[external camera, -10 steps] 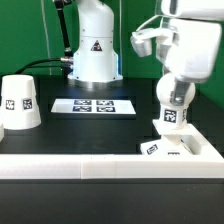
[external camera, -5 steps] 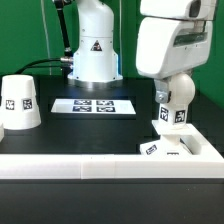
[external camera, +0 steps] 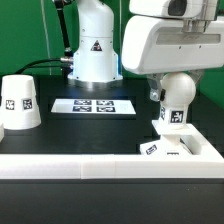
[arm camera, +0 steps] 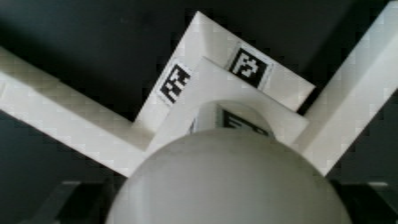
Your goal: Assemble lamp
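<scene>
The ball-shaped bulb [external camera: 178, 97] stands upright by its neck on the low wedge-shaped base [external camera: 170, 149] at the exterior view's right. My gripper [external camera: 172, 88] hangs straight over it, with the jaws on either side of the ball, shut on it. In the wrist view the bulb [arm camera: 222, 180] fills the space between the dark fingers of the gripper [arm camera: 222, 205]. The tagged base [arm camera: 210, 85] lies beyond it. The cone-shaped shade [external camera: 20, 103] stands alone at the exterior view's left, far from the gripper.
The marker board [external camera: 93, 105] lies flat in the middle, before the arm's white pedestal [external camera: 92, 50]. A long white rail-like border [external camera: 90, 164] runs along the front, right against the base. White rail pieces [arm camera: 63, 105] cross the wrist view.
The hand has turned above the bulb. The bulb's tag has turned to the left. The base, shade and marker board have not moved.
</scene>
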`<state>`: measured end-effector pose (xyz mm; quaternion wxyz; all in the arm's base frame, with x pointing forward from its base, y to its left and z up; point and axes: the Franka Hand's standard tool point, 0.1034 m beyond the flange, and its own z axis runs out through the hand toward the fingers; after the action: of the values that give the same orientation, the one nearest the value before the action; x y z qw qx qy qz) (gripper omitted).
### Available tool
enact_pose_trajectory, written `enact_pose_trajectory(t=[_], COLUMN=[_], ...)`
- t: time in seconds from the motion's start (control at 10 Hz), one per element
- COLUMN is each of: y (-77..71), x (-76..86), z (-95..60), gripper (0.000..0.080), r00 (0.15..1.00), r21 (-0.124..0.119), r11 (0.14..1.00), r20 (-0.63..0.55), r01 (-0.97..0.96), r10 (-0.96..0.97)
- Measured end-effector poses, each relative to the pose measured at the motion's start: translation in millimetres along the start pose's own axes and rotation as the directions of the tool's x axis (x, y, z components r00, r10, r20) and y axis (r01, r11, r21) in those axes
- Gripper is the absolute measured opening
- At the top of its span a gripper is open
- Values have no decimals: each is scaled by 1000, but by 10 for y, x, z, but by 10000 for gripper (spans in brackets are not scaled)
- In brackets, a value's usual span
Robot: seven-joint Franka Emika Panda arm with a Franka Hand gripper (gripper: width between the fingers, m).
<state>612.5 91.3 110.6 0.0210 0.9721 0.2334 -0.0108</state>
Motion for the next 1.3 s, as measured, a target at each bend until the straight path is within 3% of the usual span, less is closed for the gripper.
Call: enact_pose_trajectory(t=[0.2, 0.4, 0.7, 1.2, 1.3], y=[-7, -36, -66, -96, -112], x=[3, -25, 0, 8, -7], z=[-1, 9, 5, 2, 6], gripper=[578, 578, 578, 579, 579], r00=[991, 928, 853, 685, 574], r21=[2, 12, 26, 46, 61], r11=[991, 928, 855, 685, 573], r20=[-3, -16, -43, -28, 1], r01=[-131, -372, -519, -727, -818], r10=[131, 372, 519, 728, 819])
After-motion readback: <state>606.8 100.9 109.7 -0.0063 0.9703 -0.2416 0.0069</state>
